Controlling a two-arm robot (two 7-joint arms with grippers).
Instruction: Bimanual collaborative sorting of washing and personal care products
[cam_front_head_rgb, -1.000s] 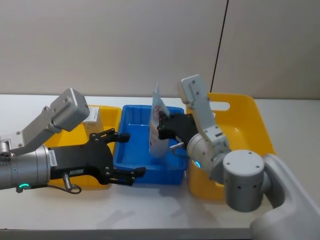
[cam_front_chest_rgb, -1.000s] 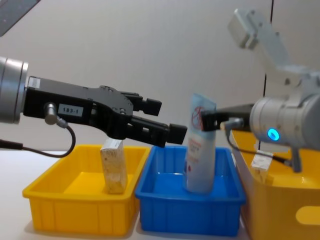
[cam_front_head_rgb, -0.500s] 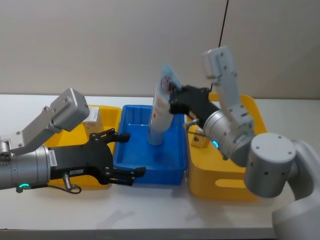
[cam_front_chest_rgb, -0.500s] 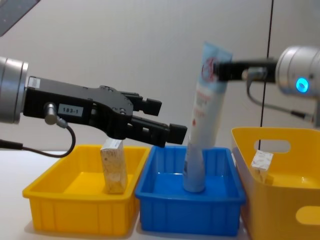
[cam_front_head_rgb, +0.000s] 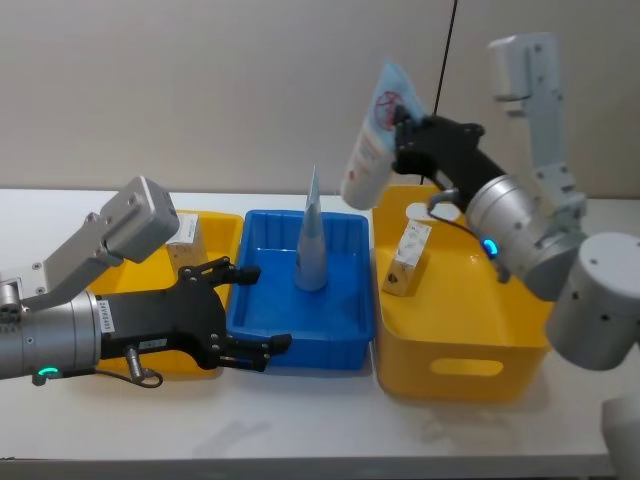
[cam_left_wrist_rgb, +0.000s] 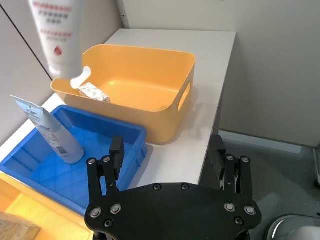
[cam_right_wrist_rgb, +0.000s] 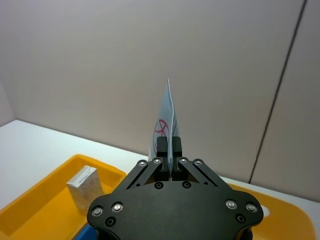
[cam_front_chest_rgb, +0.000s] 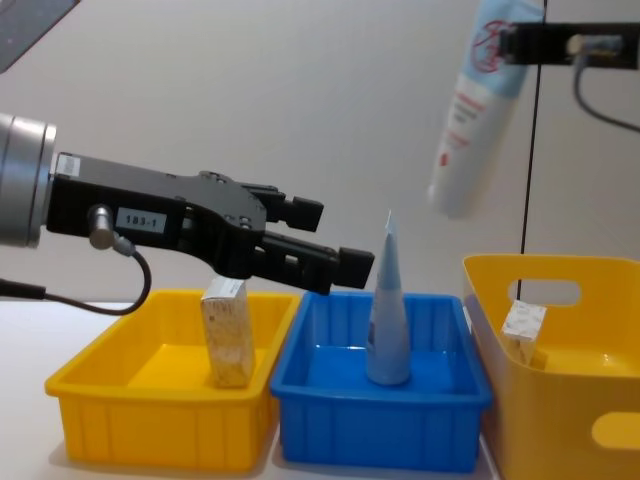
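Two hands are working in the head view: the right hand is pinching the flat end of a pale tube high over the gap between the blue bin and the big yellow bin, while the left hand is waiting open by the blue bin's near corner

Seen from the left wrist, a second tube is standing in the blue bin

From the chest, a beige pack is standing in the small yellow bin

Judging by this, the carry step is underway; next the tube needs lowering into its proper bin
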